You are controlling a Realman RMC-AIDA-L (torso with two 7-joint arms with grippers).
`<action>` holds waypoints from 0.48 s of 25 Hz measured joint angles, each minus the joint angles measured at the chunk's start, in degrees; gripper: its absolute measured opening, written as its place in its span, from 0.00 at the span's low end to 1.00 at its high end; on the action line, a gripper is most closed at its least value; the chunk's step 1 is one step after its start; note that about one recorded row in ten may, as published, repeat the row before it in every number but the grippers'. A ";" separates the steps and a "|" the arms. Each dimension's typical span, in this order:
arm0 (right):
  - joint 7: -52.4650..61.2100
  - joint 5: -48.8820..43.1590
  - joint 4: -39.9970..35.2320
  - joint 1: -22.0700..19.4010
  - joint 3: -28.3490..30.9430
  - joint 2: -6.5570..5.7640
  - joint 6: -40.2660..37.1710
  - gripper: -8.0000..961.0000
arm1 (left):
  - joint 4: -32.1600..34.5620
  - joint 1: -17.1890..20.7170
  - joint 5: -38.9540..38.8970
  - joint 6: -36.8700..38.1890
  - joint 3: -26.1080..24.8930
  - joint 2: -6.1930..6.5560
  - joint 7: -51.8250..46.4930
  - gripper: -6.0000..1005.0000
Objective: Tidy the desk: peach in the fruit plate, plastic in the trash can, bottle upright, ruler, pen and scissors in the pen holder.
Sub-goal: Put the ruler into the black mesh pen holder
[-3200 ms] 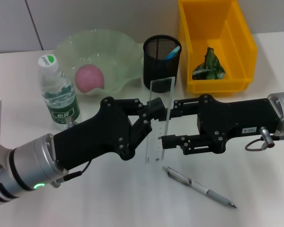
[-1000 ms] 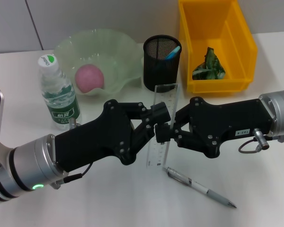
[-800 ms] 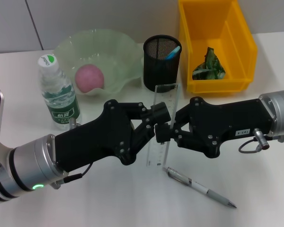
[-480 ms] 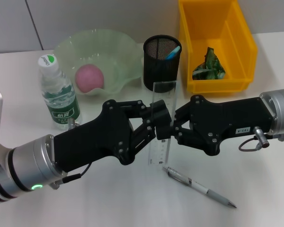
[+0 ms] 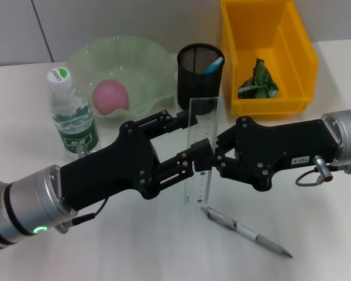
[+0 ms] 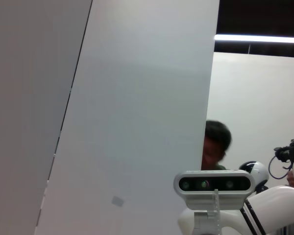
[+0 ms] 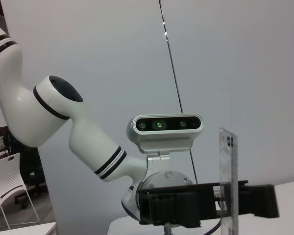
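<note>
The clear ruler point(image 5: 200, 153) stands on end above the desk point(image 5: 134, 246), and my right gripper point(image 5: 209, 163) is shut on its middle. My left gripper point(image 5: 188, 140) is open, its fingers spread on the ruler's left side. The ruler point(image 7: 228, 181) also shows edge-on in the right wrist view, crossed by black gripper fingers. The peach point(image 5: 110, 96) lies in the fruit plate point(image 5: 140, 55). The bottle point(image 5: 73, 120) stands upright at the left. Light blue scissors poke out of the pen holder point(image 5: 200, 79). Green plastic point(image 5: 257, 82) lies in the trash can point(image 5: 298, 58). The pen point(image 5: 245, 232) lies on the desk in front.
The pen holder stands just behind the ruler, between the fruit plate and the trash can. Both black forearms cross the middle of the desk. The left wrist view shows a wall, a person and the robot's other arm.
The right gripper, open beside the ruler at first, closed on it. The left gripper's fingers have now spread apart and let go of the ruler.
</note>
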 joint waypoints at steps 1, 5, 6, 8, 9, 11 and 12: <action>0.00 0.00 0.02 -0.03 0.06 0.00 0.02 0.02 | 0.02 0.06 -0.03 -0.01 -0.03 0.01 -0.01 0.55; -0.23 0.00 0.06 -0.81 2.88 -0.04 0.05 0.02 | 0.75 0.62 -0.15 0.14 -0.07 0.15 -0.21 0.67; -0.33 0.00 0.07 -1.14 4.21 -0.12 0.05 0.02 | 1.02 0.81 -0.17 0.23 -0.07 0.17 -0.33 0.70; -0.58 0.00 0.07 -1.76 7.27 -0.31 0.05 0.02 | 1.70 1.43 -0.18 0.52 -0.07 0.17 -0.61 0.73; -0.75 -0.01 0.07 -2.11 9.06 -0.39 0.05 0.02 | 2.00 1.71 -0.19 0.62 -0.07 0.17 -0.66 0.74; -1.03 -0.05 0.08 -2.73 12.63 -0.50 0.13 0.02 | 2.85 2.39 -0.19 0.80 -0.07 0.17 -0.69 0.75; -1.08 -0.13 0.07 -3.00 14.67 -0.51 0.38 0.02 | 2.85 2.39 -0.19 0.80 -0.07 0.17 -0.69 0.75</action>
